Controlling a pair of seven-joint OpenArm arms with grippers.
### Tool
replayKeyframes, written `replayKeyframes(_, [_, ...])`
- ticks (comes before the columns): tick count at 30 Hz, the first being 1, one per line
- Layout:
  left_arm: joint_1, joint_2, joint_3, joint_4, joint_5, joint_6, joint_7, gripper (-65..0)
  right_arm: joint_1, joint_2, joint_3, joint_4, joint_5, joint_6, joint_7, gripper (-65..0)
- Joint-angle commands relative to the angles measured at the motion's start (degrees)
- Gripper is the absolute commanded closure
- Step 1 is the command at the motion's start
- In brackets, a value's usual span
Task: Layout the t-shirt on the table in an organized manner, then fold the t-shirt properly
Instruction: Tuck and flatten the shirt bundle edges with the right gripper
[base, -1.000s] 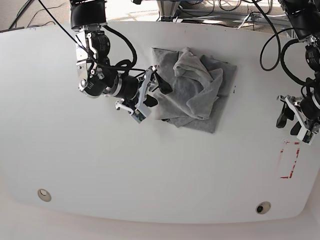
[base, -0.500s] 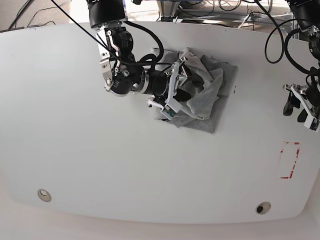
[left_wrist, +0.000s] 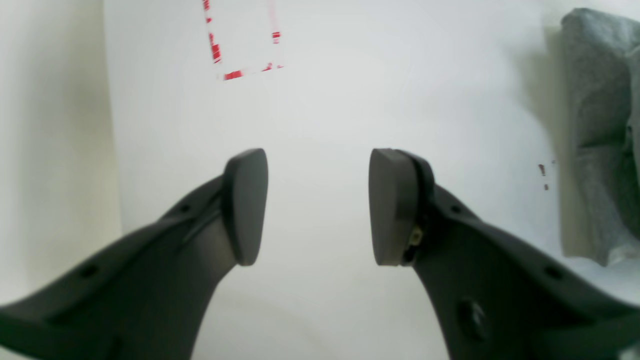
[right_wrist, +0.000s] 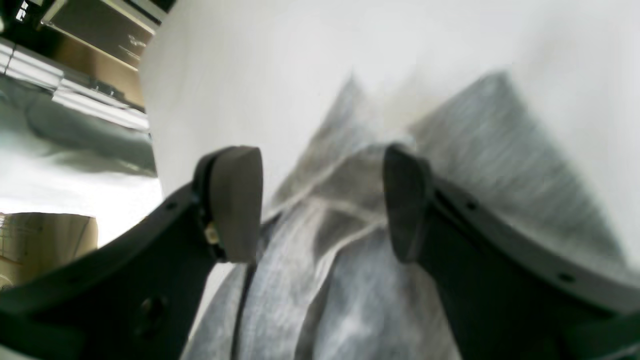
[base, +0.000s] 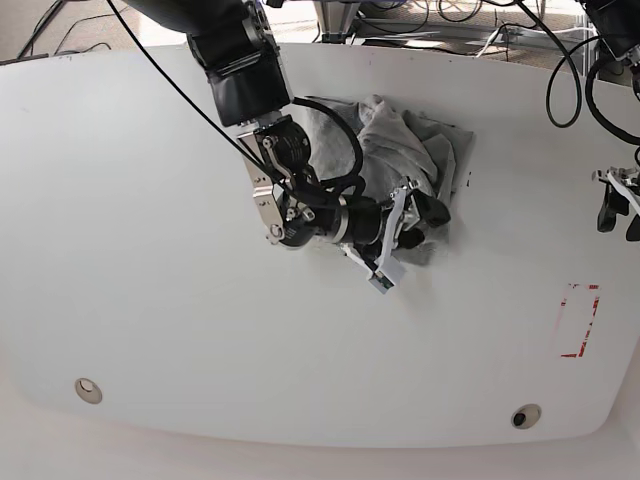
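The grey t-shirt (base: 385, 130) lies crumpled in a heap at the back middle of the white table (base: 150, 250). My right gripper (base: 424, 226) reaches across the heap to its right-hand side. In the right wrist view this gripper (right_wrist: 320, 205) is open, its fingers (right_wrist: 237, 200) straddling wrinkled folds of the t-shirt (right_wrist: 350, 280) just below; the picture is blurred. My left gripper (base: 617, 208) hangs at the table's right edge, far from the shirt. In the left wrist view it (left_wrist: 317, 205) is open and empty over bare table, with the t-shirt (left_wrist: 595, 125) at the frame's right edge.
A red dashed rectangle (base: 580, 320) is marked near the table's right edge, also in the left wrist view as a red mark (left_wrist: 240, 45). Two round grommets (base: 88, 389) (base: 526, 415) sit near the front edge. Cables lie behind the table.
My right arm has swept rightward from the shirt's left edge across the heap to its right side. My left gripper has drifted right and up toward the table's edge.
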Motion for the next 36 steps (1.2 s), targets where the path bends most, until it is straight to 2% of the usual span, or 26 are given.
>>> replayKeyframes(1, [-0.75,-1.20,-0.38,0.96,-1.04,-0.06,-1.22,-30.1,5.84,-0.84,0.05,-0.66,2.20,0.43,1.94,-36.5])
replayKeyframes(7, [-0.75,-1.20,-0.38,0.96,-0.95,-0.06,-1.13,-30.1,10.33,-0.84,0.32,-0.57,8.80,-0.18,1.68,-36.5])
replayKeyframes(12, [-0.75,-1.03,0.06,1.05,-1.04,-0.06,-1.13,-30.1,9.54,5.04,0.23,2.24,15.48,-0.44,0.88,-36.5])
replayKeyframes(14, [-0.75,-0.94,0.15,1.05,-1.04,-0.06,-1.13,-30.1,6.28,7.68,0.14,5.67,17.76,-2.03,-0.17,-36.5])
replayKeyframes(18, [-0.66,-0.94,1.73,1.05,-1.04,-0.06,-1.13,-30.1,0.74,11.46,0.14,12.09,18.90,-5.10,-0.96,-36.5])
replayKeyframes(22, [-0.57,-0.85,4.20,1.05,-1.04,-0.06,-1.13,-30.1,-4.79,13.66,0.05,16.84,18.90,-5.90,-0.96,-36.5])
replayKeyframes(30, [1.62,-0.85,4.90,0.96,-1.04,-0.06,-1.48,-30.1,-10.68,14.27,0.05,19.39,18.55,-5.81,-0.96,-36.5])
replayKeyframes(36, [1.80,-0.76,4.90,0.70,-0.95,-0.06,-1.39,-30.1,-11.21,12.87,-0.03,19.30,18.55,-5.72,-0.70,-36.5])
